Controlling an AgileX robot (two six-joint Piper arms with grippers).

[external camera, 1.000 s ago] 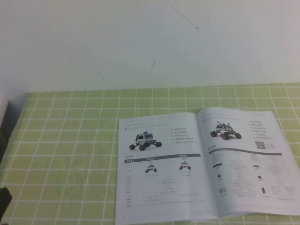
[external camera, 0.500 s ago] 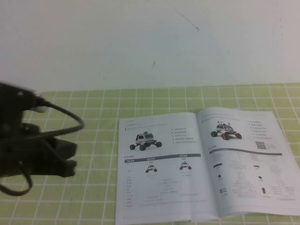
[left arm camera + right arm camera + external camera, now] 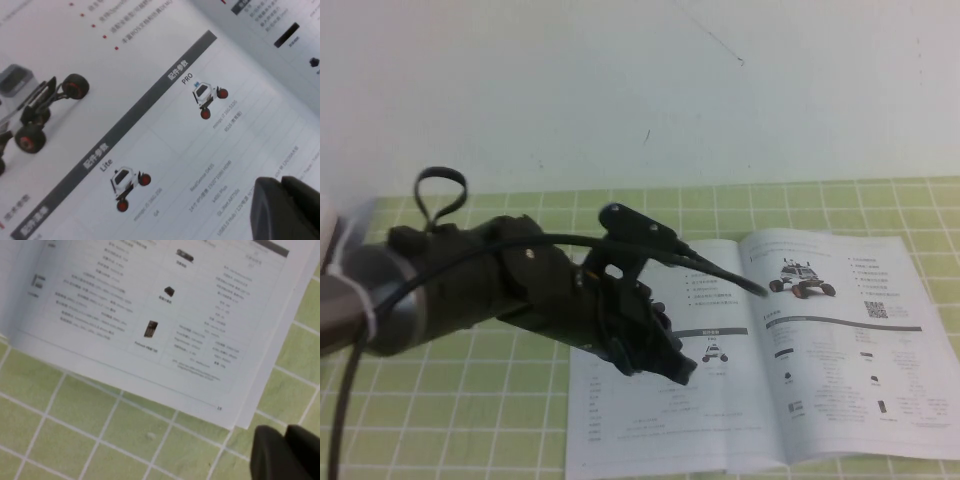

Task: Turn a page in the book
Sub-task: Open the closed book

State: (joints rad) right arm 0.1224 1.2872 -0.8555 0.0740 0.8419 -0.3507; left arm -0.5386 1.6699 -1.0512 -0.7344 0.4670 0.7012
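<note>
The book (image 3: 840,340) lies open and flat on the green checked mat, showing rover photos and grey tables. My left arm reaches in from the left. Its left gripper (image 3: 678,368) hangs low over the left page, fingers pressed together with nothing between them. The left wrist view shows that page (image 3: 150,125) close up, with the left gripper (image 3: 282,186) shut just above the printed text. My right arm is outside the high view. In its wrist view the right gripper (image 3: 286,432) is shut and empty, above the mat just off the outer corner of the book's right page (image 3: 150,315).
The green mat with white grid lines (image 3: 470,420) covers the table up to a plain white wall (image 3: 620,90). A black cable (image 3: 440,190) loops above the left arm. Beside the right gripper, bare mat (image 3: 75,430) shows.
My left arm has swung in from the left edge and now stretches over the book's left page. The book has not moved.
</note>
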